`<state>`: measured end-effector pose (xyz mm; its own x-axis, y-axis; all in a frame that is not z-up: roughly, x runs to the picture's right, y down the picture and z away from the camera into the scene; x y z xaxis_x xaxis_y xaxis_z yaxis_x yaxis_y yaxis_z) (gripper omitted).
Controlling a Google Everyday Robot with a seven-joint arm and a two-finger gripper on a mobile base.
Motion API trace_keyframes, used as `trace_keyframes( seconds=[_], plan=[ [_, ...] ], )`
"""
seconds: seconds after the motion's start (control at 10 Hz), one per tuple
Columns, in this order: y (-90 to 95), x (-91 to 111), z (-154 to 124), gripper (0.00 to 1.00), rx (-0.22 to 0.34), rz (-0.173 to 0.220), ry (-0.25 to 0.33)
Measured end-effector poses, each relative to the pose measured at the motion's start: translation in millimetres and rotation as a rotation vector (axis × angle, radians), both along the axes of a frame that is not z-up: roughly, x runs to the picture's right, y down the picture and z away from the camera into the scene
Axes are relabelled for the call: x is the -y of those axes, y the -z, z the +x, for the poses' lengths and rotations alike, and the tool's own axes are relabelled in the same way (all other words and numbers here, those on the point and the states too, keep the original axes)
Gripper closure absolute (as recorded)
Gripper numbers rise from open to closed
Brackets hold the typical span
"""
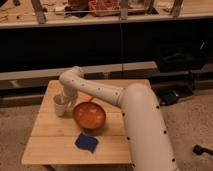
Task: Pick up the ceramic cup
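The ceramic cup [59,105] is small, off-white and handleless, and stands upright on the left part of the wooden table [50,145]. My gripper [68,100] is at the end of the white arm. It reaches down from the right and sits right against the cup's right side, between the cup and the orange pan. The gripper's tip is partly hidden behind the wrist and the cup.
A round orange pan [90,116] sits just right of the cup, near the table's middle. A blue square pad [86,142] lies toward the front edge. A dark shelf unit [100,45] stands behind the table. A black chair [180,60] is at the right.
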<state>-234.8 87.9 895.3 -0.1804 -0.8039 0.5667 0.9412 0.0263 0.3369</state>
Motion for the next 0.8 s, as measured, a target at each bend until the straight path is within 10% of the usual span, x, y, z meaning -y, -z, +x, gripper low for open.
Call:
trace_keyframes(
  seconds=[0.2,0.8],
  plan=[
    [6.2,1,2,0.96,0.003,0.005,0.008],
    [59.8,50,11,0.97,0.004,0.024,0.020]
  ],
)
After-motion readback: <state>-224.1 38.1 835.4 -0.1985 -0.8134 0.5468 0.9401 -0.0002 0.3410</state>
